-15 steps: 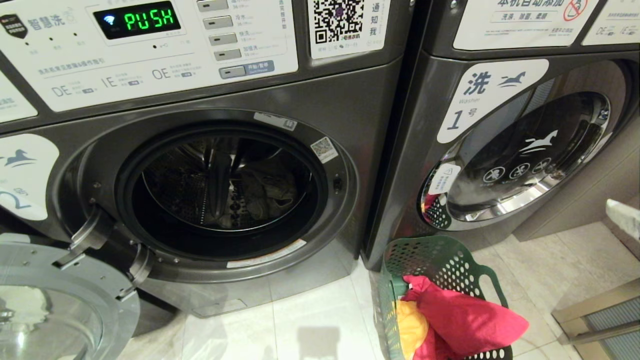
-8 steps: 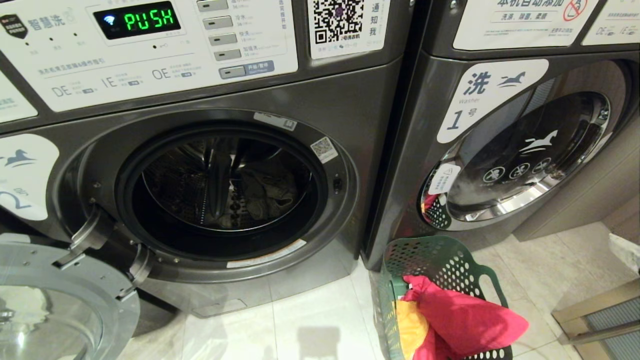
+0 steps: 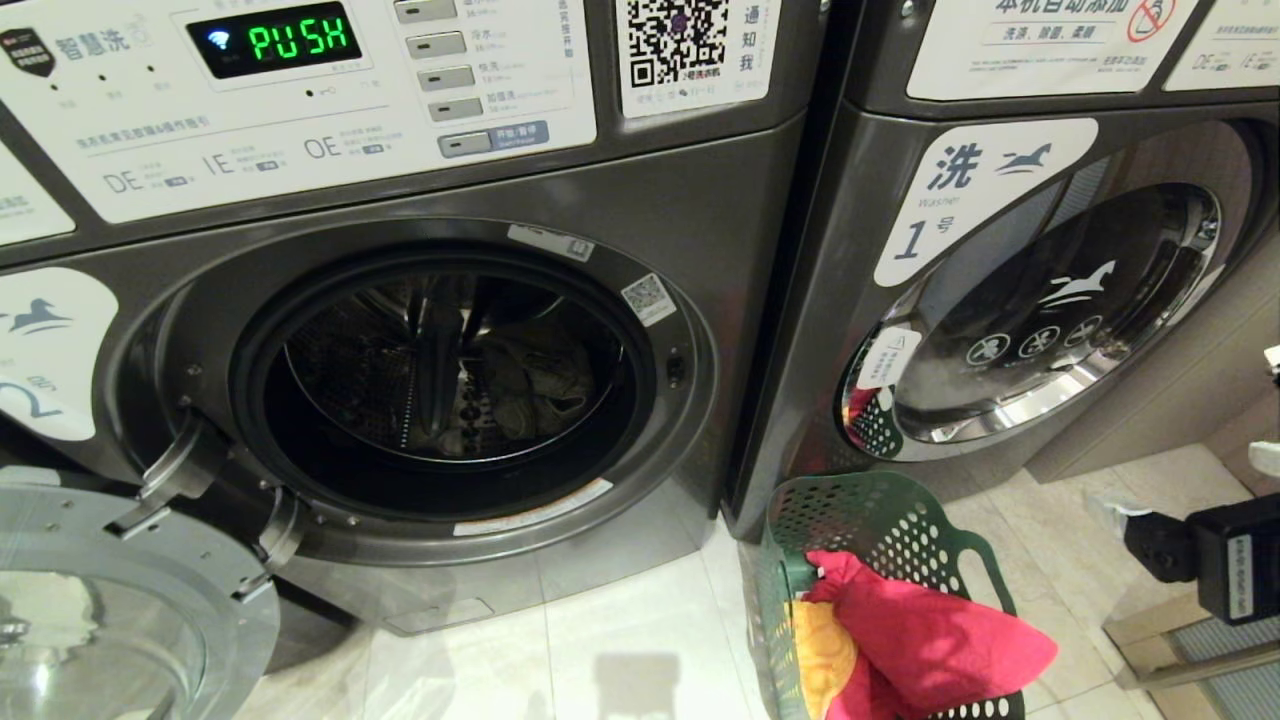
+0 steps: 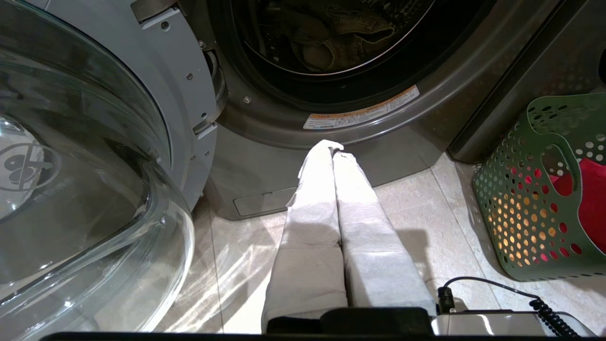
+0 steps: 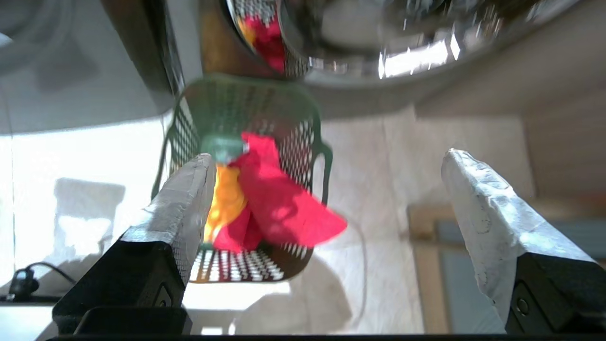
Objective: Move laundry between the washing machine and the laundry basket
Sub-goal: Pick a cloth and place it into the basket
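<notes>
The washing machine (image 3: 700,220) numbered 2 stands with its door swung open. A grey-green garment (image 3: 530,385) lies in its drum. On the floor to its right sits the green laundry basket (image 3: 870,520), holding a red-pink garment (image 3: 930,630) over a yellow one (image 3: 825,660). At the right edge my right gripper (image 3: 1185,485) hangs open and empty, right of the basket and above the floor. In its wrist view the basket (image 5: 236,104) and the red garment (image 5: 279,203) lie beyond the gripper (image 5: 329,156). My left gripper (image 4: 331,147) is shut and empty, low before the washing machine (image 4: 402,118).
The open glass door (image 3: 100,600) juts out at the lower left. The machine numbered 1 (image 3: 1040,320) stands shut behind the basket. A metal-framed panel (image 3: 1200,640) is at the lower right. A coiled cable (image 4: 535,303) lies by the left wrist.
My right gripper has come into the head view from the right edge, moving down. Laundry, basket and left arm are unmoved.
</notes>
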